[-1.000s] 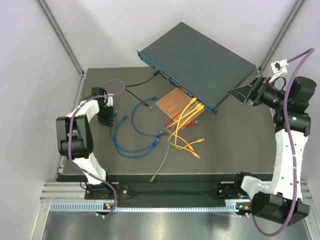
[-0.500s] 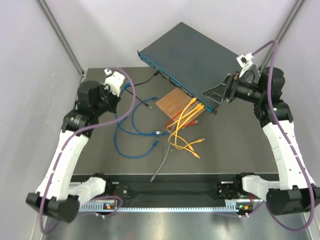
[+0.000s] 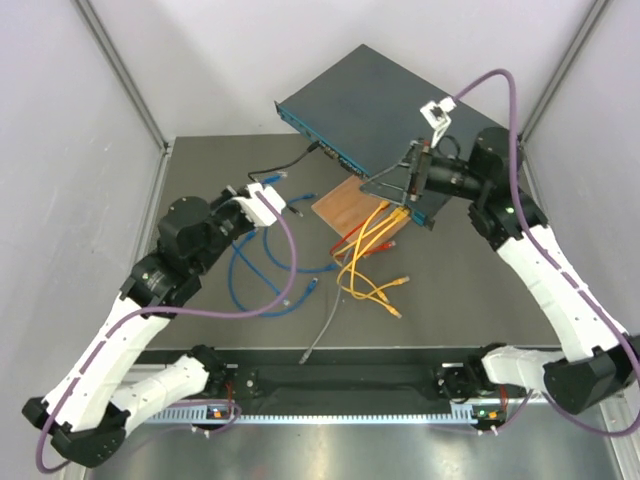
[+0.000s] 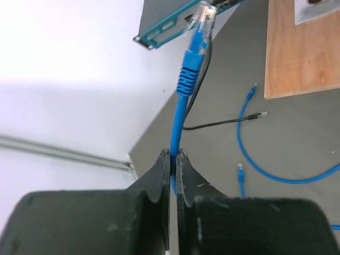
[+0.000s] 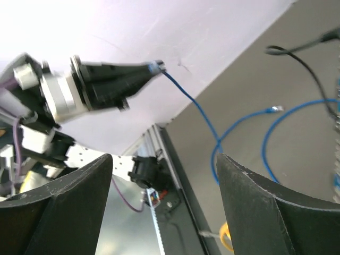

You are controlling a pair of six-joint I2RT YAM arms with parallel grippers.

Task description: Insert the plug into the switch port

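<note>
The clear-tipped blue plug (image 4: pixel 203 16) stands out of the left gripper (image 4: pixel 173 155), whose fingers are pressed together on the blue cable (image 4: pixel 178 114) a short way behind the plug's ribbed boot. In the wrist view the plug's tip lines up well to the right of the left-hand corner of the switch (image 3: pixel 395 105), and its long axis points roughly at the thin front face where the sockets run. How much gap remains between tip and face cannot be read. The switch sits at the far side of the dark table (image 3: pixel 460 270), angled so that its front face looks toward the left arm. That arm appears the better placed for the insertion, reaching up from well in front of the switch with its wrist aimed at the face's left end. The right gripper (image 5: pixel 164 156) hangs at the right end of the same face, fingers spread wide with nothing between them, looking back across at its partner. A wooden board (image 3: pixel 350 205) lies just in front of the switch, yellow cables (image 3: pixel 372 255) trail from its right-hand sockets and a black cable (image 3: pixel 290 163) from its left.
</note>
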